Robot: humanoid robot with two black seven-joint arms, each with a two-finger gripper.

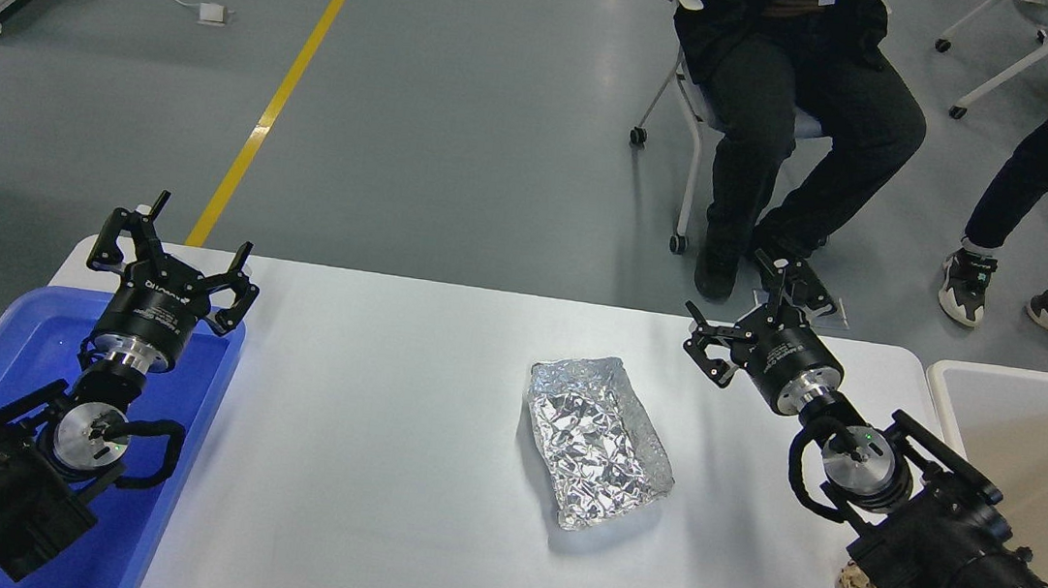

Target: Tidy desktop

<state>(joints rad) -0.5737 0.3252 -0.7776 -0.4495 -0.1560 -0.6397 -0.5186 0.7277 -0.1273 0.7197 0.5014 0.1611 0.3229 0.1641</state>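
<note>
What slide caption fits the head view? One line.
Both tools, left and right, open above the desktop, foil tray between them.

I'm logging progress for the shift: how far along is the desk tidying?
Nothing visibly done: what shows of the blue bin and beige bin is bare. Nothing in hand: left gripper and right gripper are open, empty. Left on the desktop: the foil tray and a crumpled scrap under the right arm.

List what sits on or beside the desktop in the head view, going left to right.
Blue bin → left gripper, above the bin's far right corner, jaws open → foil tray in the middle of the desktop → right gripper, jaws open → beige bin at the right edge.
</note>
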